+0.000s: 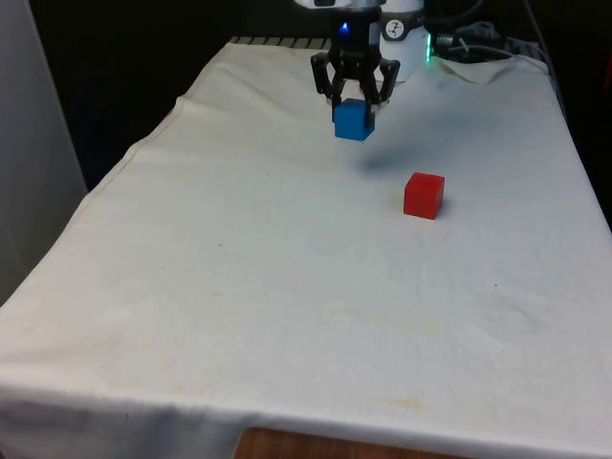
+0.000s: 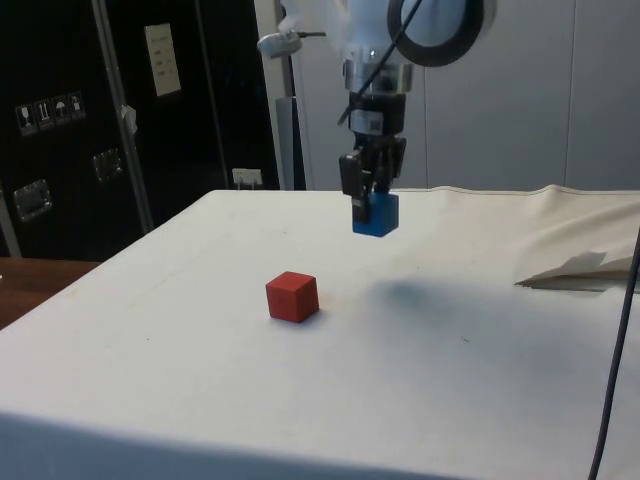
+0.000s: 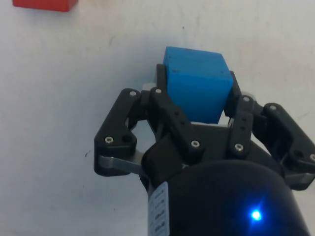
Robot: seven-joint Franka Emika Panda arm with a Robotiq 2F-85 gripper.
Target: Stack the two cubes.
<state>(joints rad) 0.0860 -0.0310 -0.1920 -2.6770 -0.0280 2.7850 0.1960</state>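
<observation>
The gripper (image 1: 354,94) holds the blue cube (image 1: 353,120) in the air; it should center over the red cube (image 1: 424,195) before lowering.

The red cube (image 3: 45,4) is cut off by the wrist view's edge. The gripper (image 1: 355,96) hides the blue cube's (image 1: 353,120) top in the front view.

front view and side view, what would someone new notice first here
The blue cube stands out first: it hangs clear above the white cloth, clamped in the black tool, with its shadow on the cloth below. Next comes the red cube, sitting alone on the cloth, nearer the front view's right and apart from the blue one.
</observation>
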